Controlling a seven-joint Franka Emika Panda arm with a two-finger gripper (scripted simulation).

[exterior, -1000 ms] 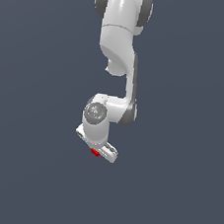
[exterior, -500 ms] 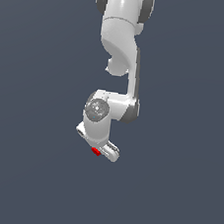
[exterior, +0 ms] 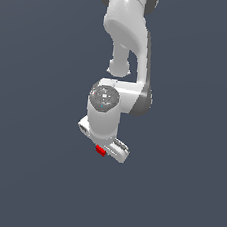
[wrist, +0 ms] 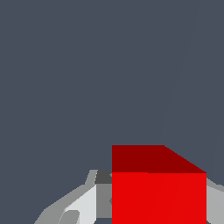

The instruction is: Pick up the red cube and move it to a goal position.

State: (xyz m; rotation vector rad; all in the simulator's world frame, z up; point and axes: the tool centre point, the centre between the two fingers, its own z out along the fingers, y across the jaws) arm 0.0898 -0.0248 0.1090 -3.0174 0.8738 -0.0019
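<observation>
- Where the glossy white arm bends down, its end effector (exterior: 102,150) is clenched on the small, matte, bright red cube (exterior: 100,150).
- The cube sits between the pale grey fingers (wrist: 83,203), sharp-edged and flat-faced (wrist: 158,197).
- Plain, smooth dark grey background lies all around the end effector.

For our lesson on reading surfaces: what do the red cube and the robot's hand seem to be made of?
The red cube looks like plain matte plastic or painted wood: flat, even colour, no glints. It is a render, so this stays a guess. The hand looks like smooth white moulded plastic or painted metal with grey parts, softly shaded.
</observation>
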